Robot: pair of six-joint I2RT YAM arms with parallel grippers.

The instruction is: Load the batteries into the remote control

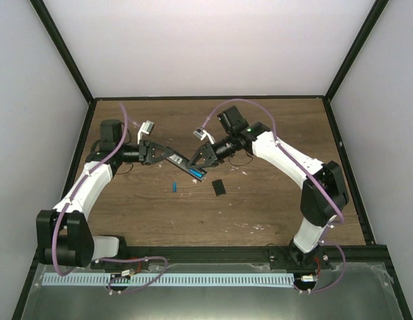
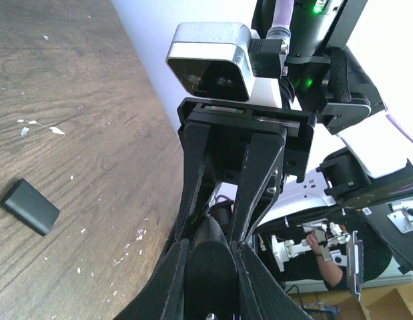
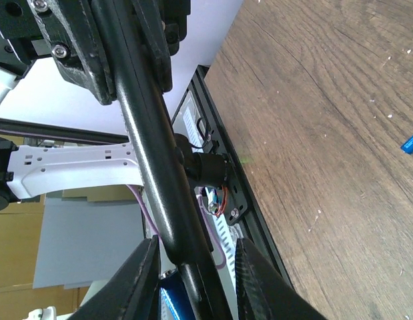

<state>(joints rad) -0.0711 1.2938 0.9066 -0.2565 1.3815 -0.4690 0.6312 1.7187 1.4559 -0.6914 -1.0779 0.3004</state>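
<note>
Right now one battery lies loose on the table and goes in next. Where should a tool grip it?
Grip the battery at mid-length, probably from straight above: it lies flat, long axis near to far, so close across its left and right sides.

Overhead from behind, wrist views close, sharing the remote control [image 1: 184, 162]

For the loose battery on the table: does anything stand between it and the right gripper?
Yes, apparently. In the top view the remote control, clamped by the left gripper, crosses the straight line from the right gripper to the loose battery. The black cover lies aside, off that line.
</note>
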